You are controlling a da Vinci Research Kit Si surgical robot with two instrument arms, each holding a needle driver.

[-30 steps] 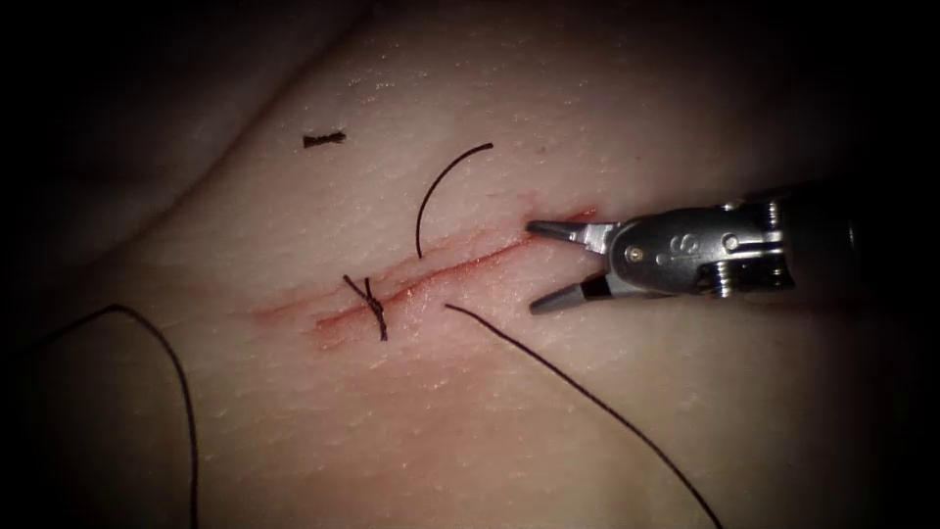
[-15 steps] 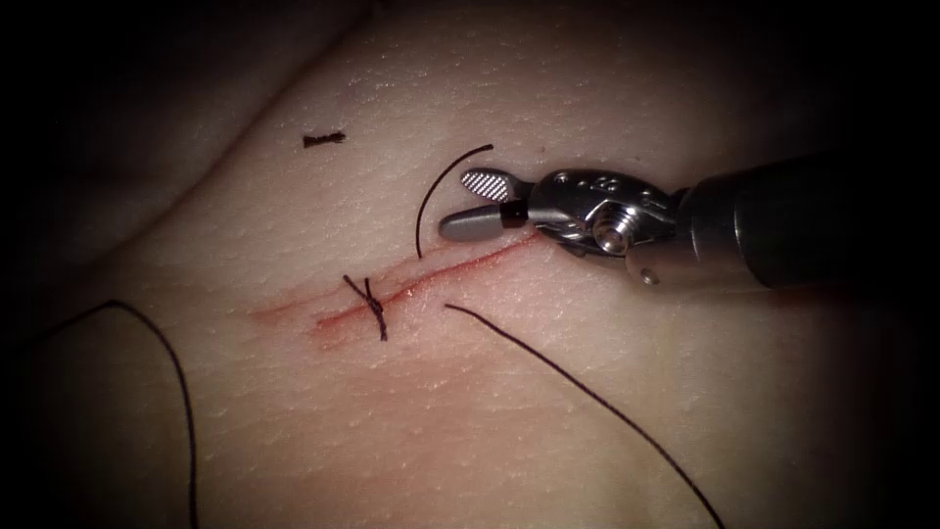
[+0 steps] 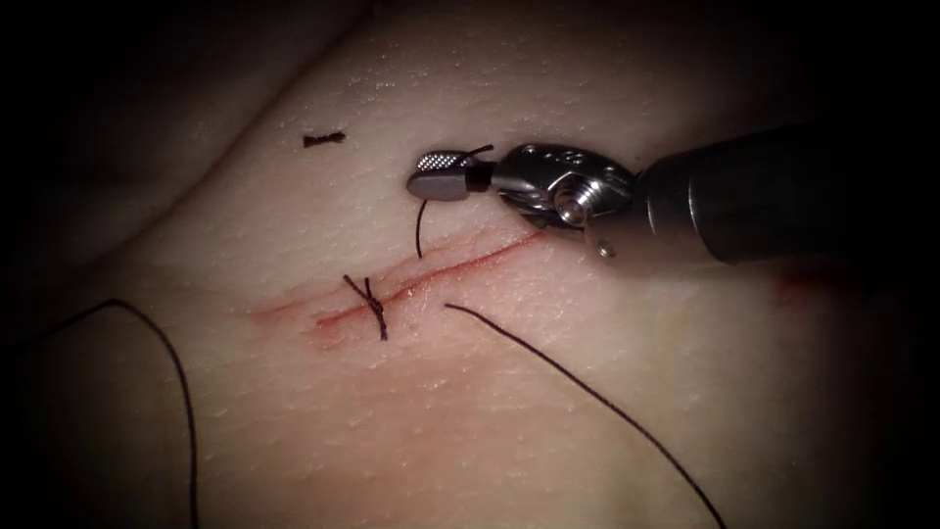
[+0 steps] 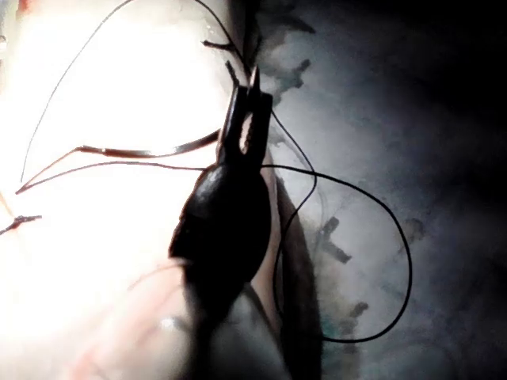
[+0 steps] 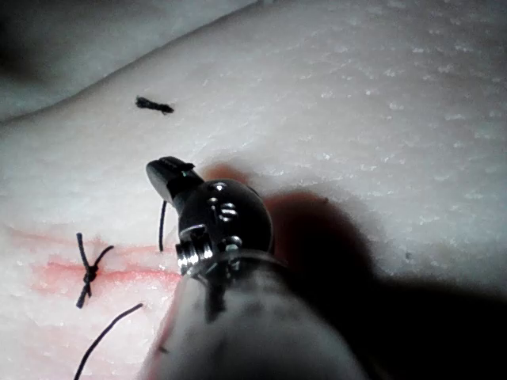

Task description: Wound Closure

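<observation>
now one right gripper (image 3: 438,178) grips one thread tail.

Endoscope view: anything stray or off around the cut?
One stray cut end of thread lies on the tissue above the cut, away from the knot. The right tool grips the short thread tail; nothing else stands out.

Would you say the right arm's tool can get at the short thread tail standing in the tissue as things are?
Probably yes. In the endoscope view the right tool sits at the upper arc of the short thread tail, whose lower end enters the tissue by the cut. Nothing lies between them; whether it has gripped the thread tail is unclear.
</observation>
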